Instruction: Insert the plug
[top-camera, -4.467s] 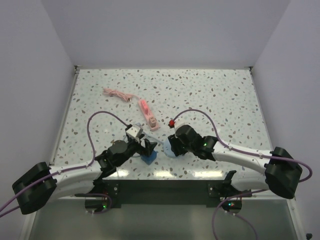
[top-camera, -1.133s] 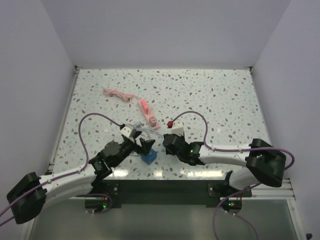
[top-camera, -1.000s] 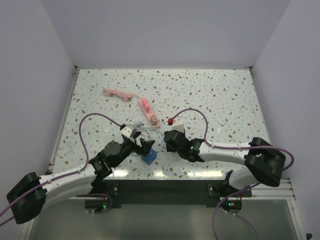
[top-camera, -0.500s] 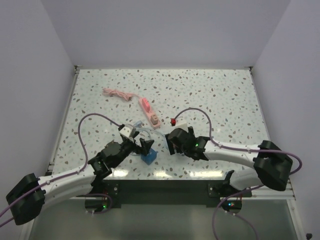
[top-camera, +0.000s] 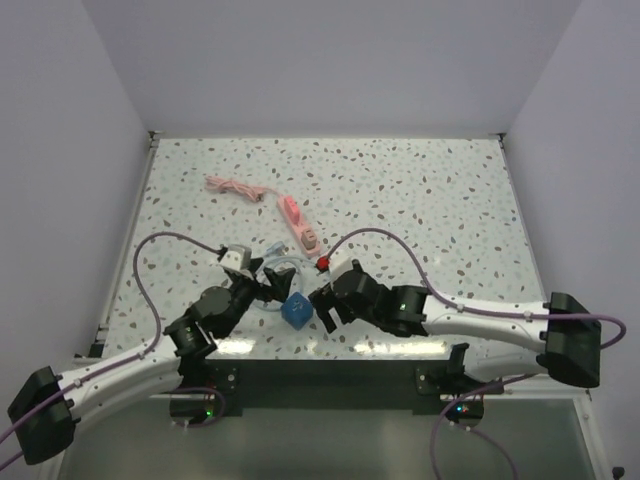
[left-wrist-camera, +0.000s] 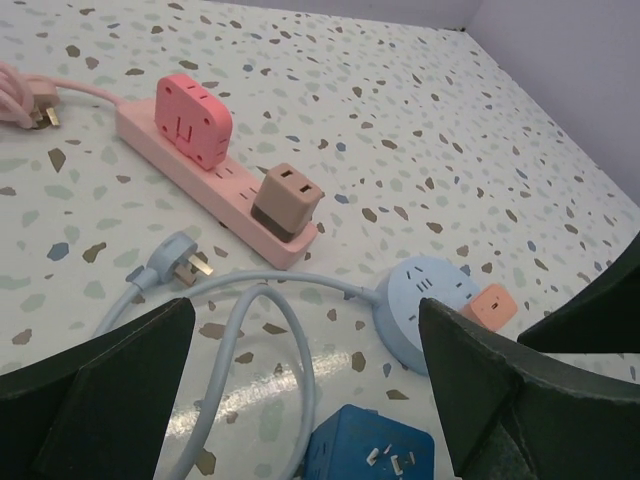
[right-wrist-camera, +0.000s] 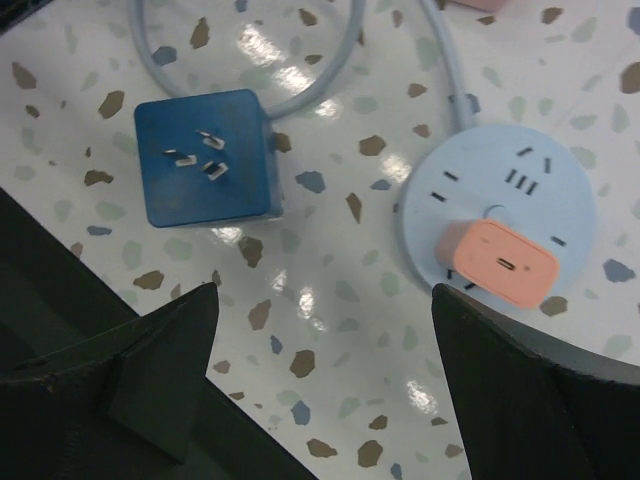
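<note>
Speckled terrazzo table (top-camera: 420, 180) runs between plain white walls. Near its front edge the blue cube plug (right-wrist-camera: 205, 155) rests with its prongs pointing straight up. A cube has no long axis, so the way the prongs face is what matters.

In the wrist view it sits at 11 o'clock from the right gripper (right-wrist-camera: 322, 295). The round pale-blue socket (right-wrist-camera: 470, 180), already carrying an orange adapter (right-wrist-camera: 503, 262), sits at 2 o'clock. That gripper is spread wide with nothing in it. The left gripper (left-wrist-camera: 305, 310) is likewise wide and empty, with the cube at 5 o'clock just under it.

From above, the cube lies between the two grippers, just beside each, and I cannot say which is nearer. I judge it must be flipped prongs-down before it can enter the socket.

Against half a second ago, the left arm has drawn back toward 9 o'clock, the right has slid in beside the cube, and the cube's outline is less covered.
</note>
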